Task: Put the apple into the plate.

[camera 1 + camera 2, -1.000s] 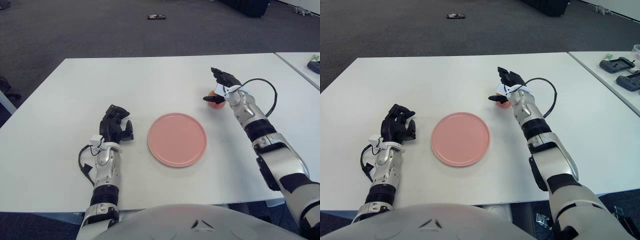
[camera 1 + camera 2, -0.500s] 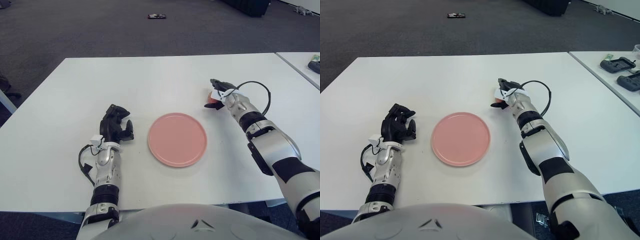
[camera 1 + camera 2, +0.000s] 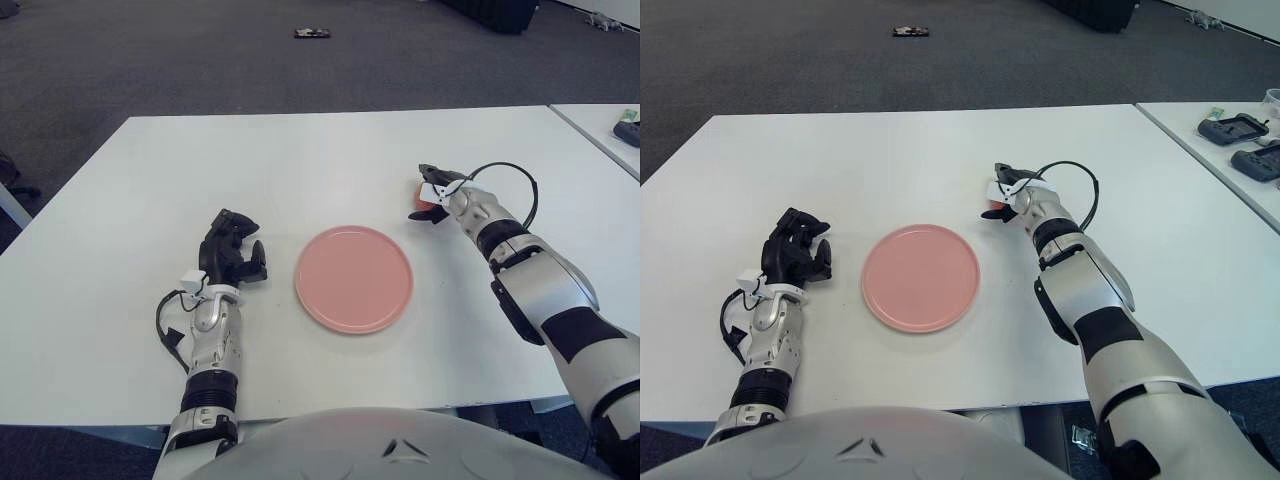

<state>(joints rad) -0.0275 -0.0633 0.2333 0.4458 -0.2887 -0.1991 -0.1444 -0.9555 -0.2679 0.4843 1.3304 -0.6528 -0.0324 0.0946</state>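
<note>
Lowering from where it hovered a second ago, our right hand [image 3: 432, 196] is now settling down onto the apple [image 3: 417, 189], its dark fingers spread open over the top and near side so that only a sliver of red is showing at the left edge. We judge the grasp has not begun to close; the apple is still sitting on the white table [image 3: 300, 160], well to the right of the pink plate [image 3: 354, 278] and apart from it. Being roundish and mostly covered, the apple is giving us no clear long axis or stem direction. Our left hand [image 3: 232, 252] is showing left of the plate, fingers loosely curled and holding nothing.
</note>
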